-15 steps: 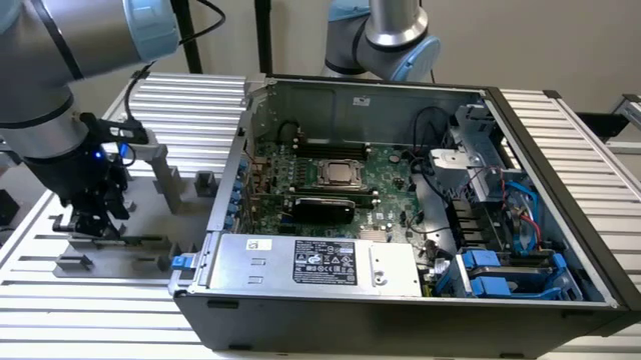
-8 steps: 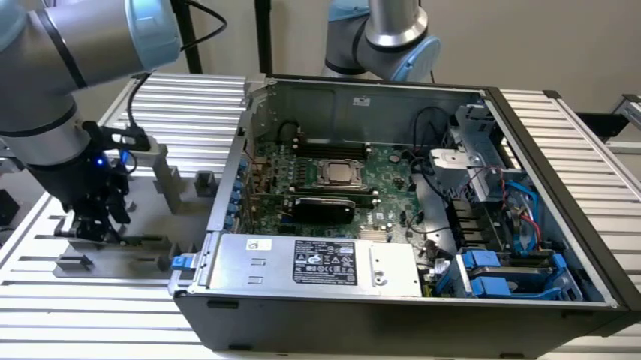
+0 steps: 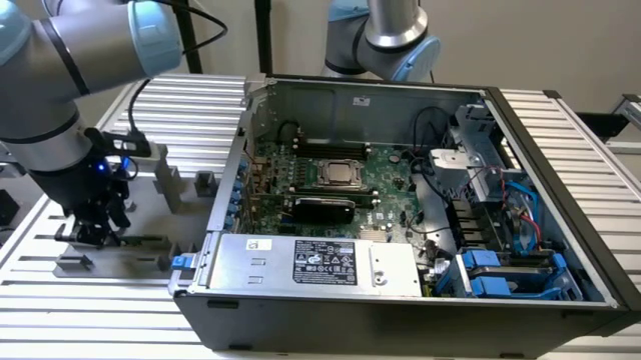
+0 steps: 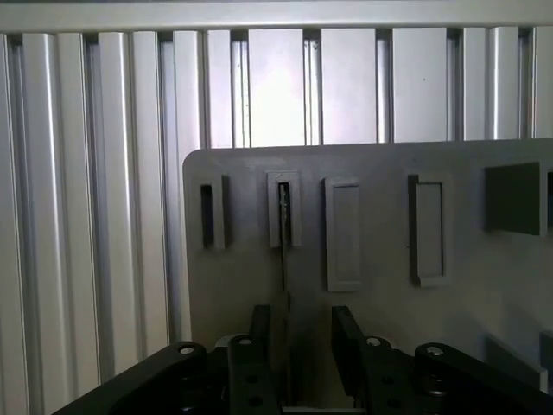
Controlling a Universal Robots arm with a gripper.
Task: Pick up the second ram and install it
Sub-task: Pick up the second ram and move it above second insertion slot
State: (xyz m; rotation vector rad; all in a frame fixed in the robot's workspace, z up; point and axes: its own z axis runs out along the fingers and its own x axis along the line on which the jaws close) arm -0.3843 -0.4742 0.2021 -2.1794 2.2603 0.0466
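Observation:
The second ram [image 4: 283,238] is seen edge-on as a thin dark stick standing in a slotted holder [image 4: 283,207] on the grey fixture plate [image 4: 484,285]. My gripper [image 4: 302,346] is open, and the stick runs in between its two black fingers [image 4: 259,341], closer to one of them. In the exterior view the gripper [image 3: 92,231] is low over the fixture plate [image 3: 150,225] at the exterior view's left, with the ram [image 3: 140,241] standing in its holder beside it. The open computer case [image 3: 561,225] stands to the exterior view's right, its black memory slots [image 3: 335,145] beside the silver processor [image 3: 341,174].
Grey holder blocks [image 3: 168,184] rise from the fixture plate near the arm. A power supply [image 3: 311,262] fills the case's near corner, with cables and blue drive bays [image 3: 501,274] at the exterior view's right. A second arm's base [image 3: 386,37] stands behind the case. The table is ribbed aluminium [image 3: 90,315].

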